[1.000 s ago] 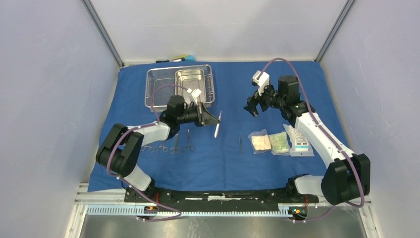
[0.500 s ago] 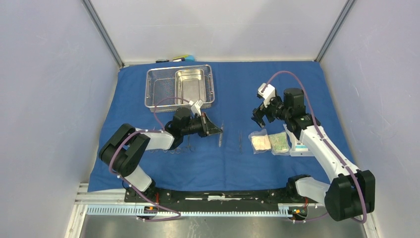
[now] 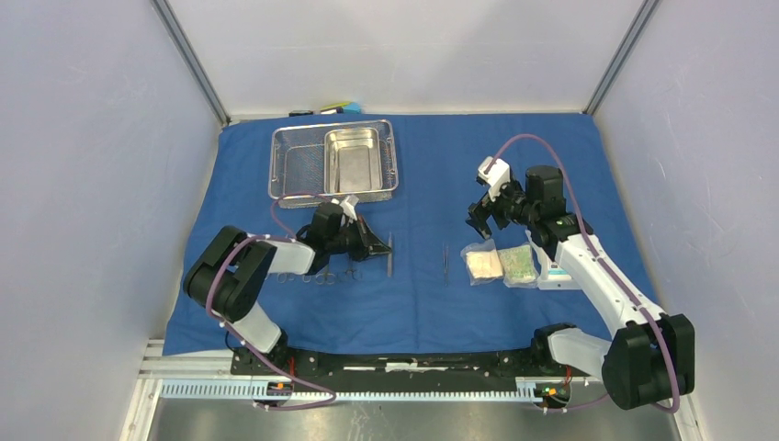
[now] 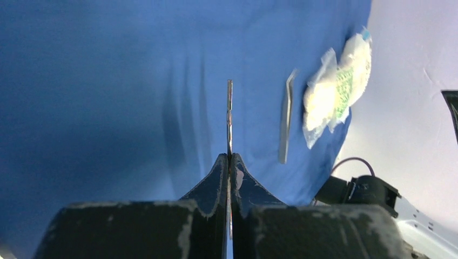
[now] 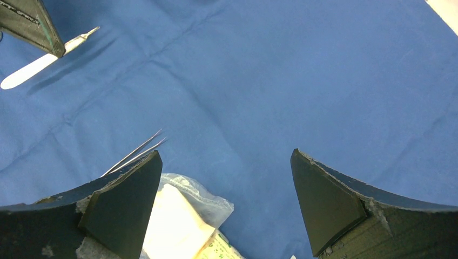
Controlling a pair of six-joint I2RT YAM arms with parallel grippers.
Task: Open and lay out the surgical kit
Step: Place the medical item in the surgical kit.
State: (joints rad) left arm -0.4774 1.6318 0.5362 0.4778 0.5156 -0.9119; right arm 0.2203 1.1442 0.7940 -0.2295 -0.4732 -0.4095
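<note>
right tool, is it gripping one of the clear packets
No, the right tool stands wide open over the blue cloth, and the nearest packet lies loose on it.

The top view was lit evenly from above. In the left wrist view the blue cloth [image 4: 108, 81] was dimmed leftward; soft shadows were cast beside the slim metal instrument [image 4: 229, 113].

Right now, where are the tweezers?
In the top view the tweezers lie flat on the cloth, right of centre, between the packets and the scalpel in the left pincer.
</note>
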